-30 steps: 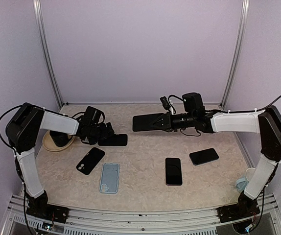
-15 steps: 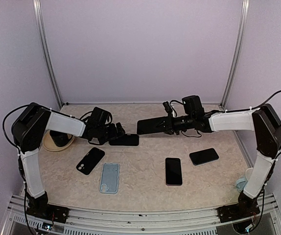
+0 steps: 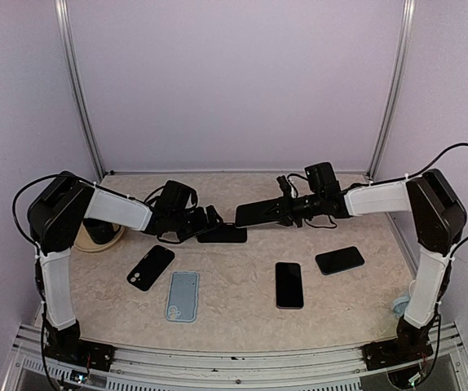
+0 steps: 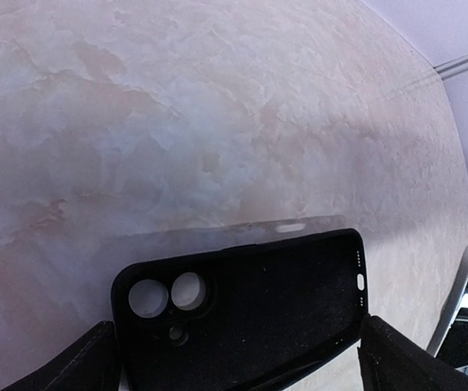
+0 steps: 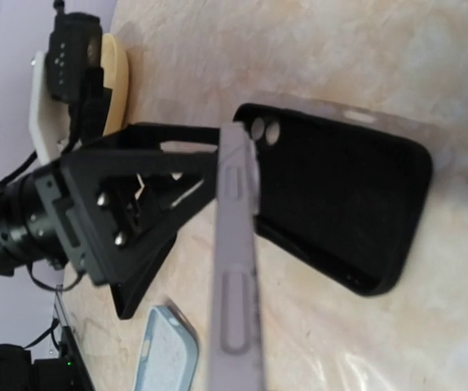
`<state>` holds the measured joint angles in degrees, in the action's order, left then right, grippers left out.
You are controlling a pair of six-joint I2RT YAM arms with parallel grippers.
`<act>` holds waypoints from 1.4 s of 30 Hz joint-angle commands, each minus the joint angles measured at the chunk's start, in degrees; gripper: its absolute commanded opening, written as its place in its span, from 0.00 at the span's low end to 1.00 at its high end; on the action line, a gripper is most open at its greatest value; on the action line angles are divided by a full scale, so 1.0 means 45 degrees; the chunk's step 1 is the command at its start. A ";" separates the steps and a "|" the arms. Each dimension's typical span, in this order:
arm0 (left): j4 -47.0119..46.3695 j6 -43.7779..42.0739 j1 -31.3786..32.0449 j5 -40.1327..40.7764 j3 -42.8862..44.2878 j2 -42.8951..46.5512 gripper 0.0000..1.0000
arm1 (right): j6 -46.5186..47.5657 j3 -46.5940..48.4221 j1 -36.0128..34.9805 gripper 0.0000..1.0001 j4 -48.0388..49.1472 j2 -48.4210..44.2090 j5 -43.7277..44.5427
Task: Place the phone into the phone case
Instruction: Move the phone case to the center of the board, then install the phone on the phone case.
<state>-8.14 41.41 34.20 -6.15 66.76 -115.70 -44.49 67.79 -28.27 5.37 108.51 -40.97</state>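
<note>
at mid-table, left claw (image 4: 238, 371) straddling black case (image 4: 250, 301), slid rightward, right claw (image 3: 285, 211) clenched on phone (image 3: 257, 214), now nearer it

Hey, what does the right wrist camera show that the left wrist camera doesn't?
Only the right wrist camera shows the light blue case, the tan dish and the left arm's wrist. Only the left wrist camera shows the white rail at the table's far corner. Both show the black case, the left tool flanking it, the phone and the marbled table.
</note>
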 commanded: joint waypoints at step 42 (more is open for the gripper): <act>-0.3239 0.0551 0.0662 -0.2212 0.0242 -0.1104 0.99 | -0.0333 0.2879 0.0560 0.00 -0.0487 0.3350 -0.2948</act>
<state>-20.53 43.68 36.62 -14.92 67.09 -119.42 -45.28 79.22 -25.69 0.08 122.54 -51.55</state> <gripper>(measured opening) 0.989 0.058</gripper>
